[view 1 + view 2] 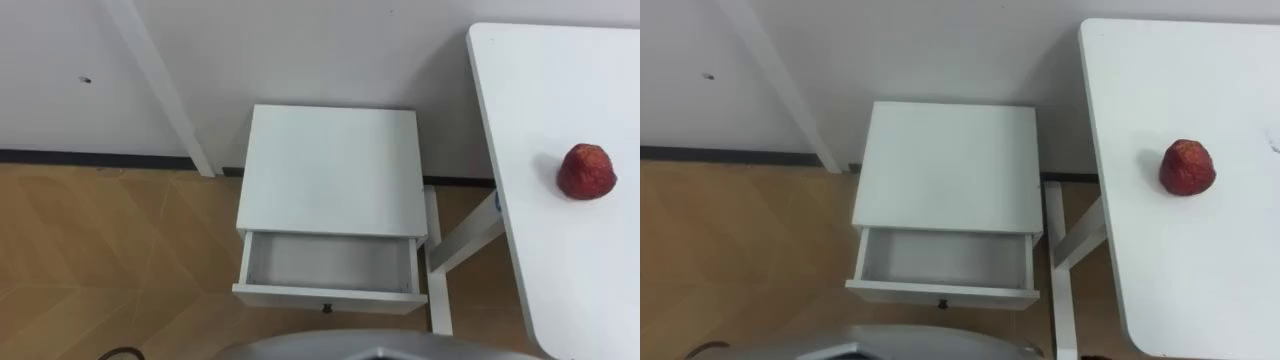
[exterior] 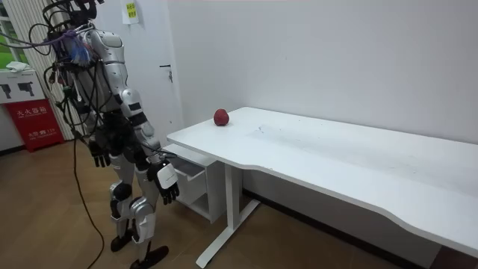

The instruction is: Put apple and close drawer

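The fingers (image 2: 172, 197) of our right hand (image 2: 167, 178) hang loose and a little bent, and they hold nothing. Our left hand (image 2: 99, 153) hangs at our other side. Its fingers are loose too, with nothing in them. We stand on the brown wooden floor (image 1: 100, 250), in front of the small white box-shaped cabinet (image 1: 330, 170). Its shallow white drawer (image 1: 330, 297) is pulled out toward us. The round red apple (image 1: 586, 172) sits on the big flat white table (image 1: 530, 90) on our right, near the end beside the cabinet and well apart from the drawer. The cabinet stands against the white wall (image 1: 300, 50).
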Robot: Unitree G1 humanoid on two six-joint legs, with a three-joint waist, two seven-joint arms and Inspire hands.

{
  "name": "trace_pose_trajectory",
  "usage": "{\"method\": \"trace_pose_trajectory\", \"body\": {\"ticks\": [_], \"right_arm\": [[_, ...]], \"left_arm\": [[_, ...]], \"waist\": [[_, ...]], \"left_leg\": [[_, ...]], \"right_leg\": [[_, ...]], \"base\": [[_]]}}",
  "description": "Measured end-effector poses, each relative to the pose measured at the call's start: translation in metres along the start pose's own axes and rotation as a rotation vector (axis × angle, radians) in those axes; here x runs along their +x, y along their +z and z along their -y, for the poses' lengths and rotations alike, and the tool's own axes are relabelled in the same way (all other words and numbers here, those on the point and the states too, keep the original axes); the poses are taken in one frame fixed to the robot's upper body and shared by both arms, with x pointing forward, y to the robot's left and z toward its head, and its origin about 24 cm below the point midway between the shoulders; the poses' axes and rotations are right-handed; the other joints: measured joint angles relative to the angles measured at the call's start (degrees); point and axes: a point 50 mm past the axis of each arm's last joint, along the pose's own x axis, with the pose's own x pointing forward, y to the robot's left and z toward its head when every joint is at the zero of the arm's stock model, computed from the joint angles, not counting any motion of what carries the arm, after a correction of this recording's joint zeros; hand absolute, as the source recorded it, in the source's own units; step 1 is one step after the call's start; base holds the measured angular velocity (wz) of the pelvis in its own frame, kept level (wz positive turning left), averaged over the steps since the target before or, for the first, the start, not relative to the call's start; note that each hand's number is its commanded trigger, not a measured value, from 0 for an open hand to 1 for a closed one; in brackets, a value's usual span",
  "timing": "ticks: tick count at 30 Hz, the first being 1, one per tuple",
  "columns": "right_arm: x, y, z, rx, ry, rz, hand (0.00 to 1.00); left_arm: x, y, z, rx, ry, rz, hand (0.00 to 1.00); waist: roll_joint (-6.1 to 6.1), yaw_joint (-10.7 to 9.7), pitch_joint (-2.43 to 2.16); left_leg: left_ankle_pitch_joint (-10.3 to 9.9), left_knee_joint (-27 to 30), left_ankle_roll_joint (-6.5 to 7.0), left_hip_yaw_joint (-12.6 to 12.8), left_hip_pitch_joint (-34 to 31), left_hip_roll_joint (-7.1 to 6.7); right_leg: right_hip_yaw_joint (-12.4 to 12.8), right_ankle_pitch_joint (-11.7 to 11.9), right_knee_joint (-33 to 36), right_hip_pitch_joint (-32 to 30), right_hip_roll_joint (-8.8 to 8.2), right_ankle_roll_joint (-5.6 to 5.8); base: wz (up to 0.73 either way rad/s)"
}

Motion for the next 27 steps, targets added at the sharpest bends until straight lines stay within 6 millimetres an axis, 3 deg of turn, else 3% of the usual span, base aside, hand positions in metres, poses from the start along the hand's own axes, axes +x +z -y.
{"method": "trace_pose_trajectory", "body": {"ticks": [5, 10, 15, 20, 25, 27], "right_arm": [[0.0, 0.001, 0.0, 0.023, 0.0, 0.008, 0.0], [0.0, 0.0, 0.002, 0.248, -0.022, 0.012, 0.0], [0.0, -0.004, 0.007, 0.792, -0.048, 0.028, 0.0], [-0.004, -0.014, 0.028, 1.529, -0.136, 0.074, 0.0], [-0.008, -0.02, 0.047, 1.951, -0.228, 0.112, 0.0], [-0.009, -0.02, 0.052, 2.046, -0.257, 0.113, 0.0]], "left_arm": [[0.0, 0.002, 0.0, -0.002, 0.001, 0.006, 0.0], [0.0, 0.001, -0.002, -0.008, 0.029, 0.006, 0.0], [0.0, -0.002, -0.009, -0.093, 0.075, -0.001, 0.0], [-0.002, -0.014, -0.022, -0.197, 0.153, -0.021, 0.0], [-0.002, -0.013, -0.026, -0.254, 0.198, -0.013, 0.0], [-0.003, -0.012, -0.029, -0.257, 0.214, -0.006, 0.0]], "waist": [[0.14, 0.24, 0.06], [0.26, 0.12, 0.13], [0.34, -0.61, 0.09], [0.25, -3.78, -0.02], [0.15, -6.29, -0.15], [0.07, -6.6, -0.32]], "left_leg": [[-0.01, 0.0, 0.01, 0.03, -0.03, 0.0], [-0.05, -0.22, 0.08, 0.45, -0.23, 0.08], [-0.06, -0.4, 0.1, 0.54, 0.16, 0.05], [-0.07, -0.45, 0.11, 1.44, 0.13, 0.0], [-0.13, -0.47, 0.21, 2.99, 0.16, 0.11], [-0.14, -0.47, 0.23, 3.09, 0.09, 0.13]], "right_leg": [[-0.02, -0.01, 0.01, -0.04, -0.01, 0.01], [0.15, -0.01, -0.08, -0.27, 0.06, 0.02], [0.04, 0.0, -0.13, -0.15, 0.0, 0.02], [0.24, -0.03, -0.1, -0.17, -0.13, 0.06], [1.45, -0.12, 0.07, -0.58, -0.08, 0.16], [2.01, -0.11, 0.49, -1.2, -0.06, 0.16]], "base": [[0.0], [-0.01], [-0.01], [-0.02], [-0.09], [-0.14]]}}
